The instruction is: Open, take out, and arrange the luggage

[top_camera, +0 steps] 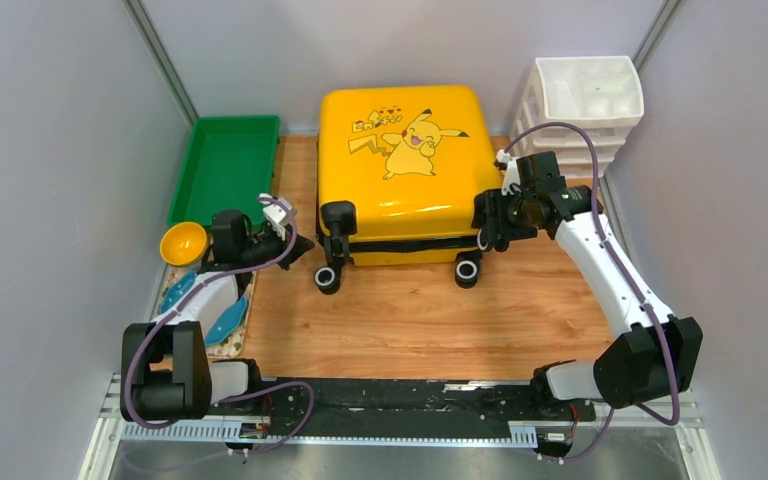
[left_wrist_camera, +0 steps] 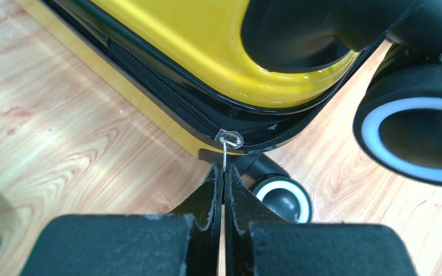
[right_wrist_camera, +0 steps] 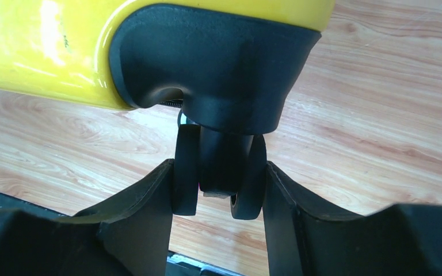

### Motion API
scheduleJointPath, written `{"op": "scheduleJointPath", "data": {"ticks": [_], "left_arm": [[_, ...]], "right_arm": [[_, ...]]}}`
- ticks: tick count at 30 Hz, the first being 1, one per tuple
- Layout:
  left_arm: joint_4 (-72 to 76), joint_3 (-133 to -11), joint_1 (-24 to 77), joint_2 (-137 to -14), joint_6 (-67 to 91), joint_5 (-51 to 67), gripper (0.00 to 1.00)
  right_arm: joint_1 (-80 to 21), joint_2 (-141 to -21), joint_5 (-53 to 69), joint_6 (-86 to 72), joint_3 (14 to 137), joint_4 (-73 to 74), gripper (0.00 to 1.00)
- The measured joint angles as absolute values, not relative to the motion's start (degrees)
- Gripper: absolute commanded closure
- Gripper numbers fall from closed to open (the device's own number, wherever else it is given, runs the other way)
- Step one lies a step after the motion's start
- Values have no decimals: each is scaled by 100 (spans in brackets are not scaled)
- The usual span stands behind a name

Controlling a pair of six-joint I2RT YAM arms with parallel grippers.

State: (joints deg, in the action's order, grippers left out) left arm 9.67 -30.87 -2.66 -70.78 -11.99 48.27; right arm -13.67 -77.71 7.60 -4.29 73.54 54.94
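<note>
The yellow luggage [top_camera: 400, 160] with the Pikachu print lies flat and closed in the middle of the table. My left gripper [top_camera: 305, 246] is at its front left corner. In the left wrist view the gripper [left_wrist_camera: 224, 172] is shut on the thin metal zipper pull [left_wrist_camera: 228, 140], at the corner of the black zipper line. My right gripper [top_camera: 482, 215] is at the front right corner. In the right wrist view the gripper [right_wrist_camera: 218, 175] is shut on a black twin caster wheel [right_wrist_camera: 187, 172] under its black housing [right_wrist_camera: 218, 69].
A green tray [top_camera: 222, 165] stands at the back left and a white drawer unit [top_camera: 585, 100] at the back right. An orange bowl [top_camera: 183, 243] and a patterned mat [top_camera: 225, 325] lie by the left arm. Two front wheels [top_camera: 327, 278] [top_camera: 467, 270] stick out toward me.
</note>
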Motion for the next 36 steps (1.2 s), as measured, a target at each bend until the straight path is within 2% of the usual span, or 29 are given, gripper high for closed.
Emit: {"op": "scheduleJointPath", "data": {"ticks": [10,12,13,15,16,17,22,27,31,36], "left_arm": [[1050,-3251,-137,-7334,-2578,5583,100],[1057,-3321,-93,-7435,-2703,5721,100],[1057,-3345,-58,-7463,-2735,5752,100],[1059,-3374,34,-7483,-2792,5749,100],[1066,-3376,73,-7481,-2825,5736,100],[1090,-3378,128,-7481,-2856,5708,100],[1219,-3376,305,-7478,-2875,5561,100],[1332,-3330,307,-7478,-2825,5555,100],[1411,-3317,301,-7478,-2615,5496,100],[1450,-3328,163,-7481,-2434,5391,100]], "right_arm": [[-604,-7767,1059,521,7275,5325,100],[-508,-7776,1153,744,7310,5341,70],[-471,-7791,1210,821,7349,5380,40],[-379,-7859,1378,950,7542,5616,27],[-349,-7865,1413,996,7616,5730,17],[-281,-7854,1472,1063,7706,5933,13],[-259,-7354,1573,1085,7942,6539,12],[-1562,-6888,1653,768,8267,6775,12],[-2475,-7057,1673,576,8477,6753,15],[-2554,-7559,965,609,8490,6731,14]]}}
